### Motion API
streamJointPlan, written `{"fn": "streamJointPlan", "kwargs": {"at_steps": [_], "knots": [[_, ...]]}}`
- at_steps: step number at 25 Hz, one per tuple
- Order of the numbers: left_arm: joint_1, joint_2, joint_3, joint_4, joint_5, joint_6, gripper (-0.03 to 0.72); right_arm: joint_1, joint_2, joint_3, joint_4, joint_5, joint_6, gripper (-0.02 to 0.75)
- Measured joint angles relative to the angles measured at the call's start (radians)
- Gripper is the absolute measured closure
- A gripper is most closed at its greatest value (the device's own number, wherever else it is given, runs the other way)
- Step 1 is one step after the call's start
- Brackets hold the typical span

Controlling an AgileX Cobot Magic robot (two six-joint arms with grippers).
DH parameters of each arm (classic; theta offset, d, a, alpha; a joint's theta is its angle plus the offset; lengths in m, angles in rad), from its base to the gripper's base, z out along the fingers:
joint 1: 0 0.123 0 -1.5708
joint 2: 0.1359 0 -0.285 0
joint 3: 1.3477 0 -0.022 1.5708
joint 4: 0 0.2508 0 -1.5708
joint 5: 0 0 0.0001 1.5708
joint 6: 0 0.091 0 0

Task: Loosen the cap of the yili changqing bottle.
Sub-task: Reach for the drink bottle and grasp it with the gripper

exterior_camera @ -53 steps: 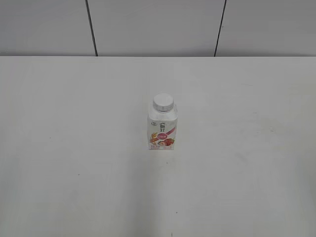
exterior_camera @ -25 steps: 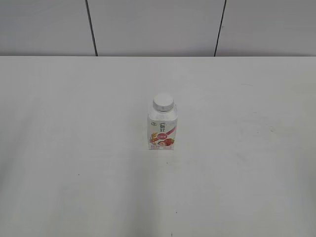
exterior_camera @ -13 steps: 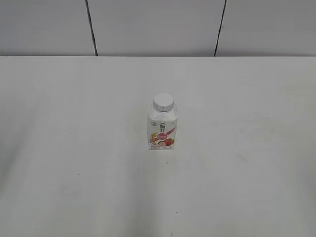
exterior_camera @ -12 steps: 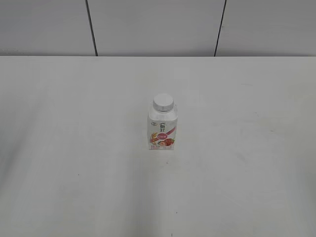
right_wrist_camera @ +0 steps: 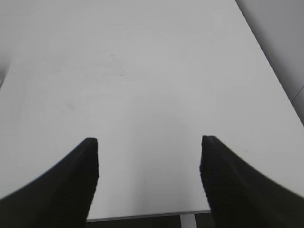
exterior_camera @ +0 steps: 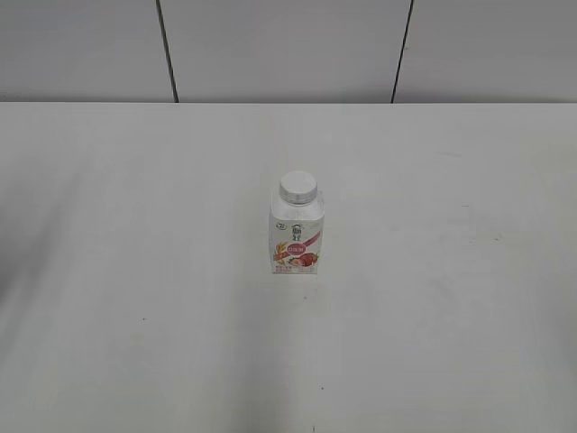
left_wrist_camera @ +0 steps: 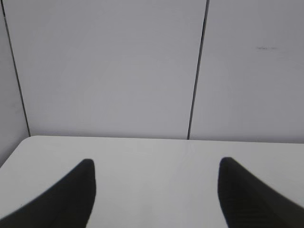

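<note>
white bench [exterior_camera: 135, 271] runs back to a grey panelled wall [exterior_camera: 288, 45]. one thing on it: the yili changqing bottle [exterior_camera: 297, 236], upright near the middle, white cap [exterior_camera: 298, 188] on top, pink band and strawberry label facing the camera. faint smudges on the bench right of it.

Lab-like test bench: bare white table [exterior_camera: 135, 271], grey panelled wall [exterior_camera: 279, 45]
</note>
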Motion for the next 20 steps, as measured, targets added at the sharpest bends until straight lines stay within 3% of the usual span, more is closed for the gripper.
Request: {"fn": "streamJointPlan", "kwargs": {"at_steps": [11,20], "knots": [[0.0,0.233,0.0,0.027,-0.222,0.0,0.228,0.0,0.0,0.0,0.0,0.0,0.0,0.209],[0.0,0.459,0.0,0.213,-0.389,-0.049,0.231,0.0,0.0,0.0,0.007,0.0,0.0,0.209]]}}
